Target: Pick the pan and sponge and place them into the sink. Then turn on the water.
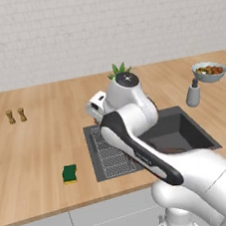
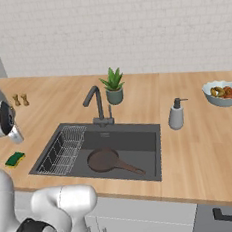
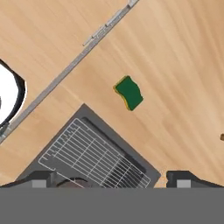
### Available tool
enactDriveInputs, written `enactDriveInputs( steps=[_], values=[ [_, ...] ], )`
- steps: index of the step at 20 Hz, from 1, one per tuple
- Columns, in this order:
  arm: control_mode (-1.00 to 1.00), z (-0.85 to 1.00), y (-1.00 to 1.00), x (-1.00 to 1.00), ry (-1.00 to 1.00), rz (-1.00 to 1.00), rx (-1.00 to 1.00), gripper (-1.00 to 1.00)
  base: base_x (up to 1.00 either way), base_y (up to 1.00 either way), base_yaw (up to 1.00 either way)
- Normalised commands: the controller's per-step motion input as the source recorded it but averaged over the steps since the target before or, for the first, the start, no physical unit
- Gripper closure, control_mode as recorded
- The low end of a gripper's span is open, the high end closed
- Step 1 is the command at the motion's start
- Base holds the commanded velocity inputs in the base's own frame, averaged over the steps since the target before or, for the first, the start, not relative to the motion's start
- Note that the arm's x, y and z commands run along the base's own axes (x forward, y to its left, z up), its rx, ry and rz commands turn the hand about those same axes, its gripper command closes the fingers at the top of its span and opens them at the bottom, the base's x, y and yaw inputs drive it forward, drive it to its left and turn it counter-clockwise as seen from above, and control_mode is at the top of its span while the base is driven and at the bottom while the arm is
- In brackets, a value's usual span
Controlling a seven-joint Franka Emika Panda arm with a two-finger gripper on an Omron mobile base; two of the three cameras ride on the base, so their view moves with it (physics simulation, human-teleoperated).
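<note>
Pan [image 2: 104, 160] already lies flat in the sink [image 2: 140, 138], lower centre of the right base view, handle pointing toward lower right, so that half of the pick-and-place looks done. Sponge [image 3: 129, 92] sits green side up on the bare wooden tabletop [image 3: 183, 65], just above centre in the hand view, well apart from the pan and beside the sink's rack end; in the left base view it is at lower left [image 1: 69, 173], near the tabletop's front edge. Wire rack [image 3: 94, 157] fills the lower part of the hand view, sponge just past its corner. Claw [image 3: 111, 180] is wide open and empty, finger tips at the bottom edge, camera looking straight down, likely hovering high over the rack and sponge to line up a top grab. Sponge is off centre between the tips, so some shift toward it seems needed before descent. Faucet [image 2: 96, 104] stands behind the sink, no stream visible, so water looks off. Plant, soap dispenser, fruit bowl stay out of the way behind and right.
</note>
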Motion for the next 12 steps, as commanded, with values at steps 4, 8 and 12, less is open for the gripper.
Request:
enactDriveInputs(
  steps=[4, 8, 12],
  values=[
    [-1.00, -0.43, 0.67, 0.30, 0.05, 0.28, -0.18, -1.00, 0.00, 0.00, 0.00],
    [-1.00, -0.33, 0.50, 0.19, 0.11, 0.31, -0.13, -1.00, 0.00, 0.00, 0.00],
    [-1.00, -0.36, 0.48, 0.17, 0.10, 0.26, -0.10, -1.00, 0.00, 0.00, 0.00]
  ],
)
